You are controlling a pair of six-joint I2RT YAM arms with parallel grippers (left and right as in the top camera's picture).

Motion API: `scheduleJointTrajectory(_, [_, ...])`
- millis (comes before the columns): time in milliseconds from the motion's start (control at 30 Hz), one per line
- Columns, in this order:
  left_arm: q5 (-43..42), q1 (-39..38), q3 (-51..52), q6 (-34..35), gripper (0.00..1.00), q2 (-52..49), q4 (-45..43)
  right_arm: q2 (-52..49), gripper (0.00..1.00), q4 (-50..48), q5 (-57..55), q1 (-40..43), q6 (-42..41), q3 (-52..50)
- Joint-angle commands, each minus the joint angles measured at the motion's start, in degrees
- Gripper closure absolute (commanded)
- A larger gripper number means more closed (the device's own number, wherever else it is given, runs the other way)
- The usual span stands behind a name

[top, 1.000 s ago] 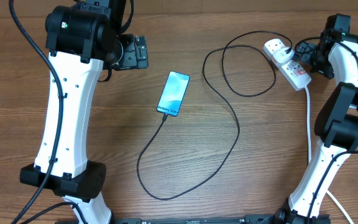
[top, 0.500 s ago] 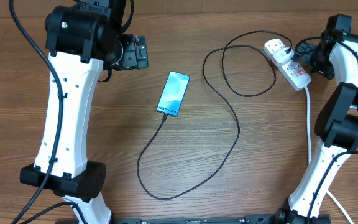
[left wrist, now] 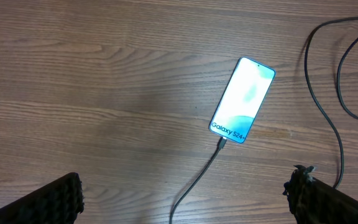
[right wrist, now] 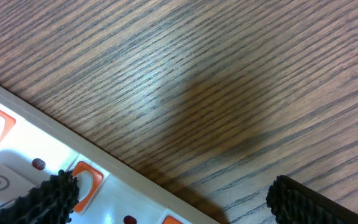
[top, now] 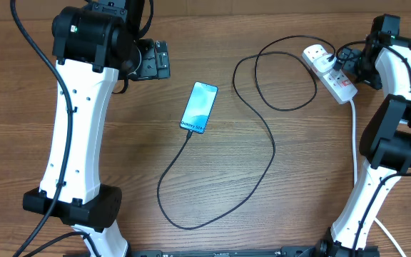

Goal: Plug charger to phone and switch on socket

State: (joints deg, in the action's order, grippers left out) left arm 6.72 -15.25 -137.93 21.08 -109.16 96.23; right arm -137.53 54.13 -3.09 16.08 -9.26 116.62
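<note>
Step in hand, as I read it: flick the switch on the socket (top: pixel 340 82). The charger (top: pixel 273 146) tip meets the phone (top: pixel 199 107) at its short edge by the "Galaxy" text and looks seated. Its plug (top: pixel 320 57) sits in the strip's far outlet, so prob. only the switch is left. Can't tell from here whether that switch is on or off.

Right gripper (right wrist: pixel 169 186) hangs low, right at the strip's edge, jaws spread wide, nothing held.

To do it well:
- Use 1 finger (right wrist: pixel 48 196) as a pusher.
- Pick the red switch (right wrist: pixel 87 178) serving the outlet w/ the plug, not its neighbour. The wrist view doesn't settle which, so check vs. the overhead.
- Press straight down, not sideways. The strip lies loose on the table (top: pixel 298 200) and could skid.
- Keep off the plug and cable. A dragged strip may tug the tip out of the phone.

Left gripper (left wrist: pixel 185 186) is also wide and empty. It hangs above bare wood, up-left of the phone and apart from it, so it isn't in the way.

Looks:
- Socket: white oblong strip w/ red-orange switches, lying at an angle at the far right. A thick white lead (top: pixel 354 135) runs back past the right arm.
- Phone: slim, mid-table, slightly tilted, screen bright blue-cyan.
- Charger: thin black cable in big slack loops between the 2.
</note>
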Motion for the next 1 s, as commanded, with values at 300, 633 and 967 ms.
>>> scheduleJointTrajectory(300, [0.9, 0.3, 0.3, 0.8, 0.00, -0.2, 0.0, -2.8, 0.00, 2.6, 3.3, -3.7, 2.1, -1.2])
scheduleJointTrajectory(633, [0.9, 0.3, 0.3, 0.8, 0.00, -0.2, 0.0, -3.0, 0.00, 3.8, 6.3, -3.7, 2.1, -1.2])
scheduleJointTrajectory(967, [0.9, 0.3, 0.3, 0.8, 0.00, -0.2, 0.0, 3.5, 0.00, 14.5, 6.2, -1.9, -5.7, 4.9])
